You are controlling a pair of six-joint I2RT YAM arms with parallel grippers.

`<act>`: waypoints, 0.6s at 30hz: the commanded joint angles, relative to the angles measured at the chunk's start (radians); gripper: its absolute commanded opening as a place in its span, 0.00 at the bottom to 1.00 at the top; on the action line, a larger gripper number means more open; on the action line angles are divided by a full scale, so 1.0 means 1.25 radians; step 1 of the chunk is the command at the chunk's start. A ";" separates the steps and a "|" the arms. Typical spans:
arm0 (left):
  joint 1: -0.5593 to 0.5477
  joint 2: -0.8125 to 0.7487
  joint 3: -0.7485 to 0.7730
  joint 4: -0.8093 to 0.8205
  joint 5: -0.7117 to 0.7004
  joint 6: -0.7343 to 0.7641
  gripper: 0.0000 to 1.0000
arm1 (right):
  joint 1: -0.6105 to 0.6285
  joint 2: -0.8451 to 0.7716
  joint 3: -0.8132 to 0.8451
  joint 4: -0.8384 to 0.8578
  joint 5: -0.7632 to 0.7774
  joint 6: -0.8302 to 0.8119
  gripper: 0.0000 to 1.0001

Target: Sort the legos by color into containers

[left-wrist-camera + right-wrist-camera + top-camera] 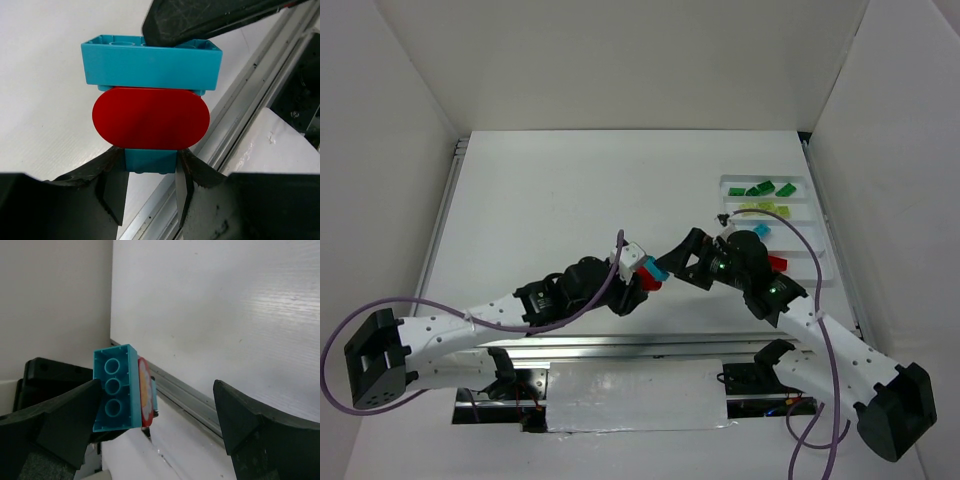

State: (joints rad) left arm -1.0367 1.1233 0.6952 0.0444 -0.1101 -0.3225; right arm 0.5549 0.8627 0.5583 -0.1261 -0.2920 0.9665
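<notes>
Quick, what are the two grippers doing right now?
Left gripper: closed, holding the cyan-and-red lego stack.
Right gripper: open, one finger right beside the stack's cyan brick.

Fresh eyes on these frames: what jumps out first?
First, the cyan-and-red brick stack near the middle of the top view, pinched in the left hand. The right hand sits open right beside it, one finger close against the cyan brick. After that, the white tray at the far right, with green bricks in its farthest compartment.
</notes>
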 commanded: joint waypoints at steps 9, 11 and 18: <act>-0.019 0.051 0.083 0.030 0.114 0.097 0.00 | 0.064 -0.078 -0.034 0.114 -0.043 -0.002 1.00; -0.020 0.054 0.090 0.016 0.103 0.097 0.00 | 0.072 -0.079 -0.027 0.090 -0.023 -0.009 1.00; -0.017 0.024 0.048 0.061 -0.024 0.048 0.00 | 0.072 -0.048 -0.054 0.014 0.135 -0.012 1.00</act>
State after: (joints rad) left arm -1.0569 1.1847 0.7628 0.0513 -0.0685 -0.2420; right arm 0.6430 0.7902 0.5117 -0.0669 -0.2337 0.9668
